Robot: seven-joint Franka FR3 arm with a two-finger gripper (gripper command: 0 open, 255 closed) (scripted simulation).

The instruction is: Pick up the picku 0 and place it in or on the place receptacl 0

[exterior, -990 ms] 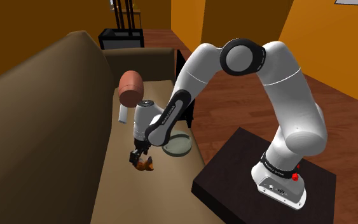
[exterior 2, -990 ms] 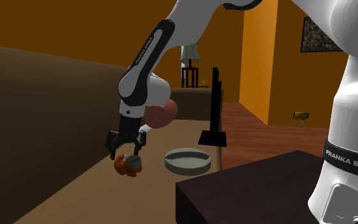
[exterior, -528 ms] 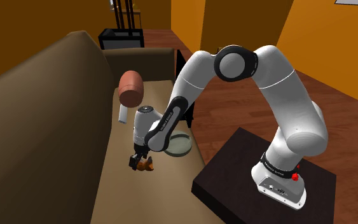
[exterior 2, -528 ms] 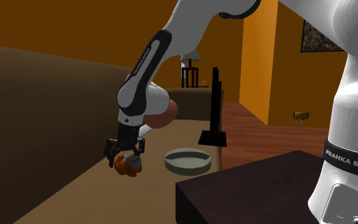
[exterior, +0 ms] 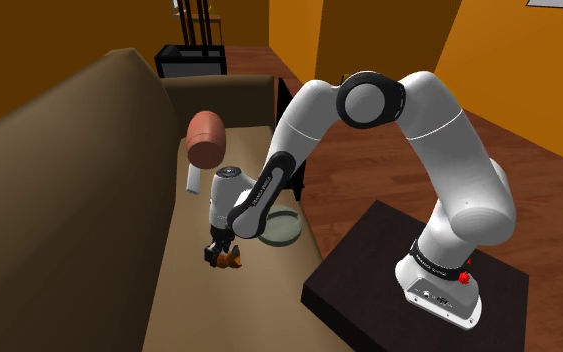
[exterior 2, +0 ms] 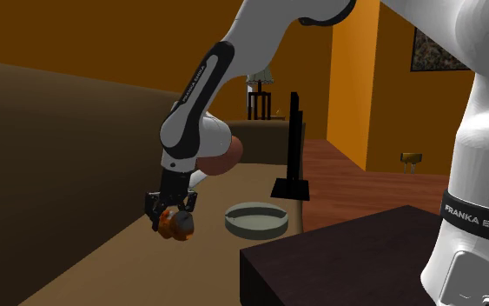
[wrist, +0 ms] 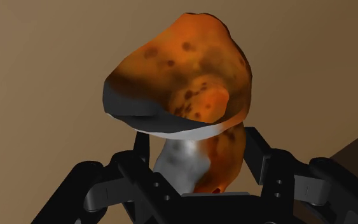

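orange lump [wrist: 184, 76] sits between the gripper's [wrist: 198, 143] two black fingers. best to lift it straight up and slow, then carry it over the grey dish [exterior 2: 255, 229].

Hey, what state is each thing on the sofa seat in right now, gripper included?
Orange spotted lumpy object: resting on the tan seat, not lifted.
Black two-finger gripper: low, around the orange object; grip cannot be told.
Shallow round grey dish: upright, empty.
Reddish-brown rounded lump: resting on the seat, apart from the gripper.
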